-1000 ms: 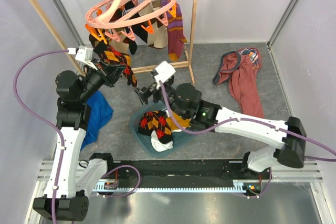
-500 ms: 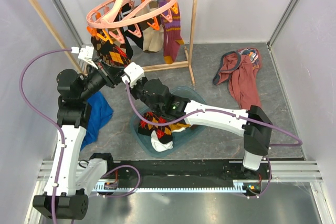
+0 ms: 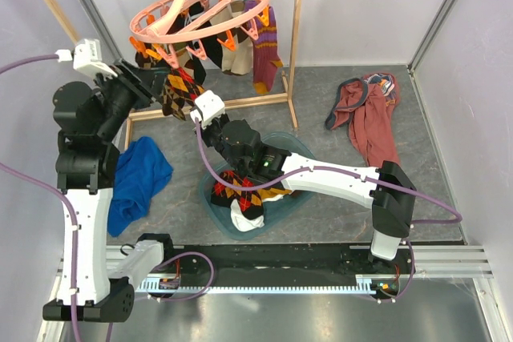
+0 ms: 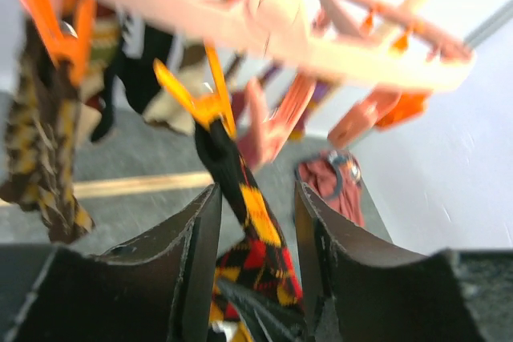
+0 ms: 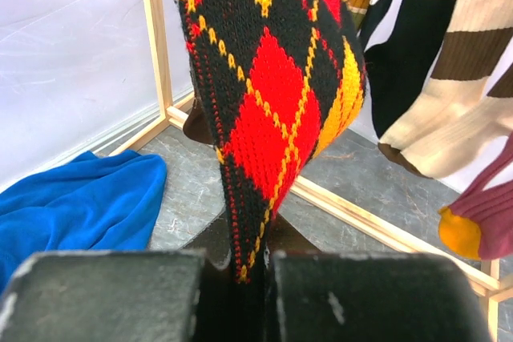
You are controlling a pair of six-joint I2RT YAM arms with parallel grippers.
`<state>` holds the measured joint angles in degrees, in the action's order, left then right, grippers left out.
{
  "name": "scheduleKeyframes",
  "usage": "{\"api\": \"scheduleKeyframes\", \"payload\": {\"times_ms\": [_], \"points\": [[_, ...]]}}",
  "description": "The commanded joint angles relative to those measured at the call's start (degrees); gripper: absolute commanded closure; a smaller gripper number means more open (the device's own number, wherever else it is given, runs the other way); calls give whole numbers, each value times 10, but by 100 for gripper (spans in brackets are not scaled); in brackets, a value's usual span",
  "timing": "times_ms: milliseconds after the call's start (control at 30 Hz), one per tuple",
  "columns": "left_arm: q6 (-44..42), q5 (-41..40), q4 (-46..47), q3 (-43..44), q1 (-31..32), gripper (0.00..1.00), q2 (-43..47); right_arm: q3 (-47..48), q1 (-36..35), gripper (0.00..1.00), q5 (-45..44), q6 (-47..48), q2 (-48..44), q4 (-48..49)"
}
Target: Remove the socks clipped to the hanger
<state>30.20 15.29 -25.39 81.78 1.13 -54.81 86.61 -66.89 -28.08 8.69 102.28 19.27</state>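
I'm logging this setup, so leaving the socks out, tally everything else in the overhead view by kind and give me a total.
Robot arms (left, right): 2
Pink ring hanger: 1
Wooden rack: 1
Teal basin: 1
Blue cloth: 1
Maroon garment: 1
Total: 7

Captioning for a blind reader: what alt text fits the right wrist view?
The right gripper pinches the bottom of a hanging black, red and yellow argyle sock. Behind are a blue cloth and wooden rack frame.
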Motion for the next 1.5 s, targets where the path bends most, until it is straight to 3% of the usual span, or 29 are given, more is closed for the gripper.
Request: {"api": "scheduleKeyframes", "payload": {"times_ms": [0,200,267,300,567,867,1133,1467], "points": [[-28,-73,-38,58,-1,51,-35,-6,-1,100,-1,0,-21,25],[-12,-69,-47,108,-1,51,-88,-6,0,100,13,3,-25,25],[-8,-87,-49,109,-2,47,-94,-6,0,100,12,5,-27,25],[-7,-95,-50,107,-1,40,-93,-7,0,100,14,5,-28,25],[-19,-116,-43,122,-1,31,-105,-11,0,100,21,5,-34,27],[-12,-141,-29,126,-1,33,-114,-14,0,100,22,5,-39,31],[-31,-112,2,132,-1,34,-125,-14,0,100,27,4,-40,28],[-39,-104,17,134,-1,46,-135,-15,0,100,29,2,-39,23]]}}
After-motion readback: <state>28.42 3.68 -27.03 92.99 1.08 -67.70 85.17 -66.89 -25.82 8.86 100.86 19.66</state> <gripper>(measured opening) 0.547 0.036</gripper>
